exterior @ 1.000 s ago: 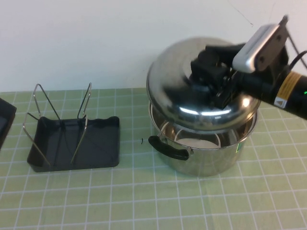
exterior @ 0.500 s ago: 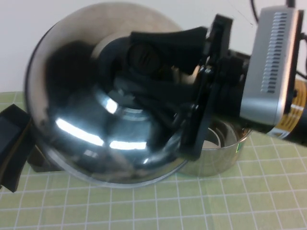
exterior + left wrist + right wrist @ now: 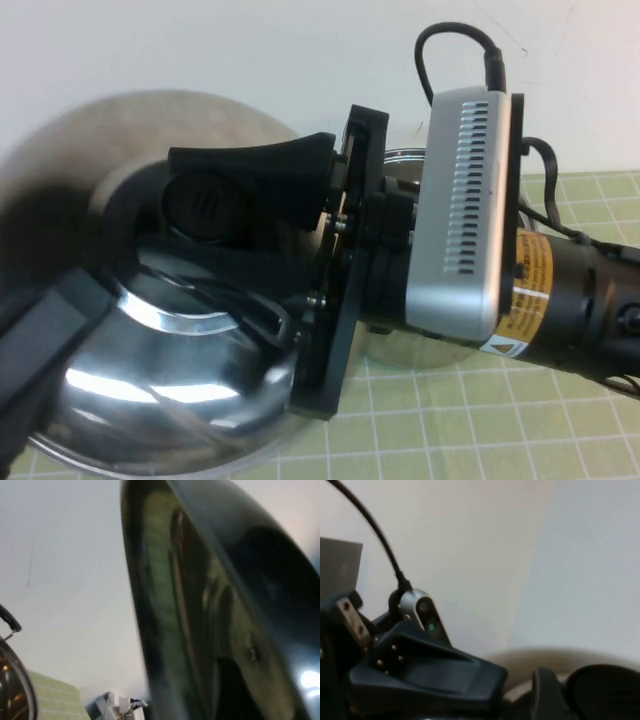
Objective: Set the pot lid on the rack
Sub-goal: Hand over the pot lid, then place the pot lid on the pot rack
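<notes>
Since half a second ago the right arm has carried the pot lid (image 3: pixel 150 330) further toward the left near corner of the surface (image 3: pixel 520 430), close under the high camera. Right tool (image 3: pixel 225 235) reaches leftward, roughly level, fingers clamped on the lid's black knob (image 3: pixel 205 205) (lid tilted, dome toward camera). Left tool (image 3: pixel 40 350) sits at the left edge beside the lid; its fingers cannot be judged. Steel pot (image 3: pixel 405 165) shows behind the wrist.

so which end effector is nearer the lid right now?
Right. The right end effector is shut on the knob of the lid, holding it in the air. The left end effector is beside the lid's left edge.
</notes>
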